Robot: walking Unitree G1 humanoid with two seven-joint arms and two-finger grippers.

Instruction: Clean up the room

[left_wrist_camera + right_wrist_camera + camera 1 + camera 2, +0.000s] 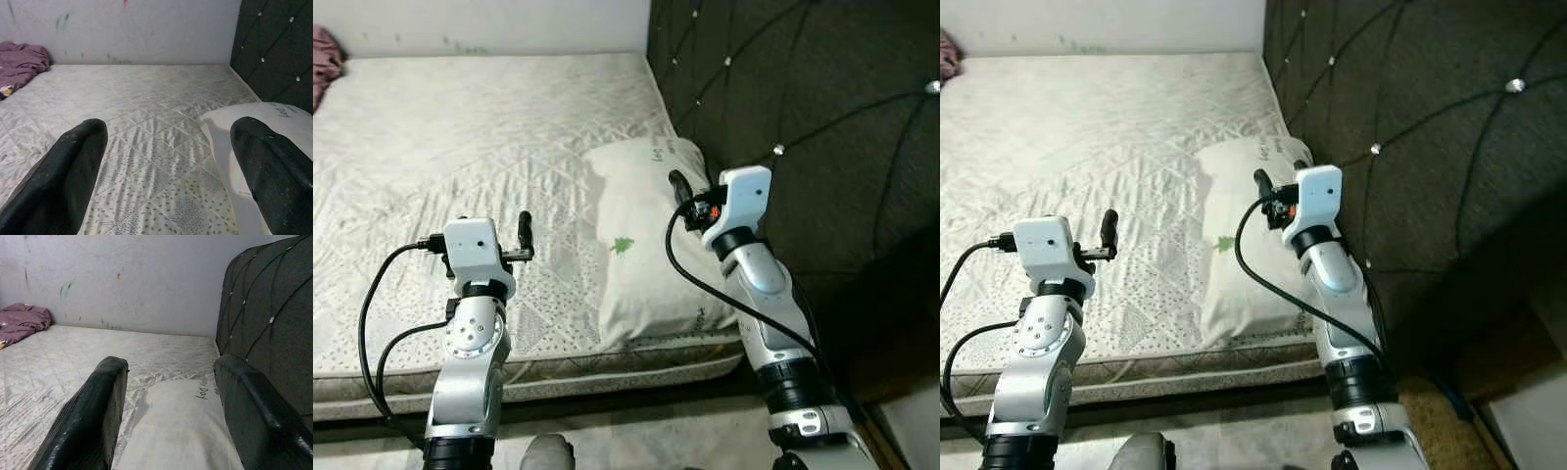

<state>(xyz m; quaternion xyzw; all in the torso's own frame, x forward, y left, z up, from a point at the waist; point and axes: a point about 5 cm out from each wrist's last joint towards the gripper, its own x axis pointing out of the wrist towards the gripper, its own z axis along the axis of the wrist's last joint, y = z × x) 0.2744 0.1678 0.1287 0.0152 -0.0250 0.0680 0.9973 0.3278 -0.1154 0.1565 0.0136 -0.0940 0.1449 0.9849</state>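
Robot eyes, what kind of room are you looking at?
Most likely a bedroom: a bare quilted mattress, a white pillow lying on it, and a dark tufted headboard beside the pillow. A purple cloth lies crumpled at the far corner.

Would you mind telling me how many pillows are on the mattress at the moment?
1. The white pillow lies at the head end of the mattress, against the dark tufted headboard. The purple cloth in the far corner could hide something.

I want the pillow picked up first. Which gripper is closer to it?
The right gripper: it hangs over the white pillow by the headboard. The left gripper is over bare mattress.
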